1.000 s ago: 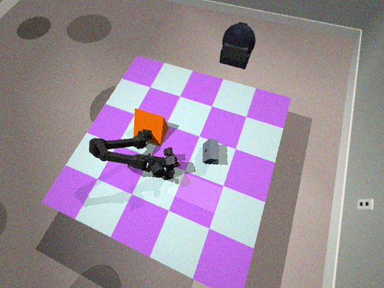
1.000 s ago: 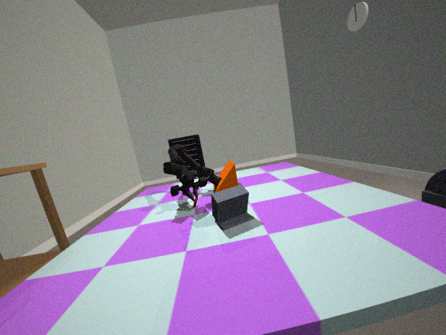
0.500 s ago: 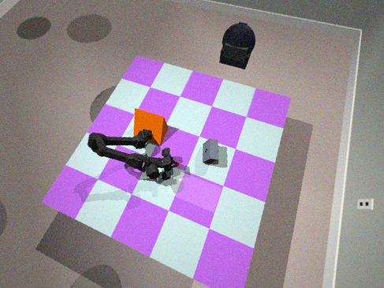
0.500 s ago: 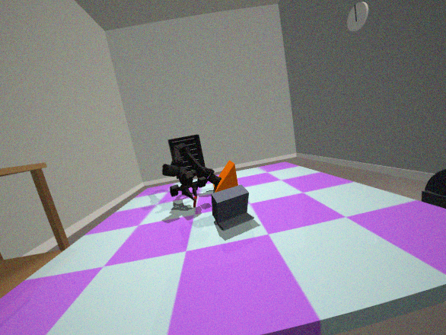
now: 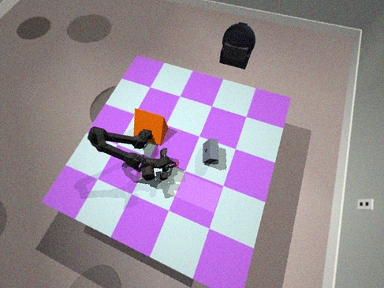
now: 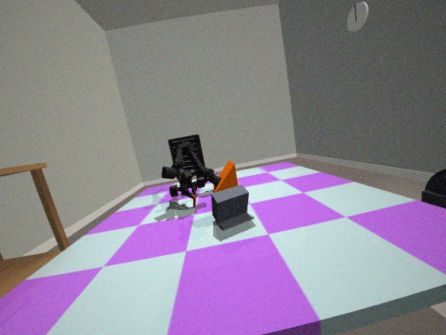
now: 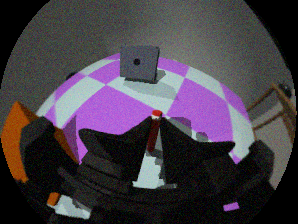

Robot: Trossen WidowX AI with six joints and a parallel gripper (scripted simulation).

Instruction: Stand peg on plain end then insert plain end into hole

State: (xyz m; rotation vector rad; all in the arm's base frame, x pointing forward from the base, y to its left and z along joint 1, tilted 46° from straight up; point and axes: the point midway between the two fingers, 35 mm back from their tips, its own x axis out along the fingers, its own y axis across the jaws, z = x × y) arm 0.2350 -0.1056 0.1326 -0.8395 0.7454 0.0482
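Note:
The peg is dark red, with a bright red end and a white band just below it. My gripper is shut on it near the banded end. The peg hangs down from the fingertips, about upright, plain end low over the table. Whether that end touches the table cannot be told. The grey block with the sloped panel stands beyond the gripper, away from the arm's base. Its one dark hole faces the arm. The peg is outside the hole.
An orange wedge stands close beside the arm, on the left in the wrist view. The table has a purple and pale checkered top. The far table edge lies beyond the grey block.

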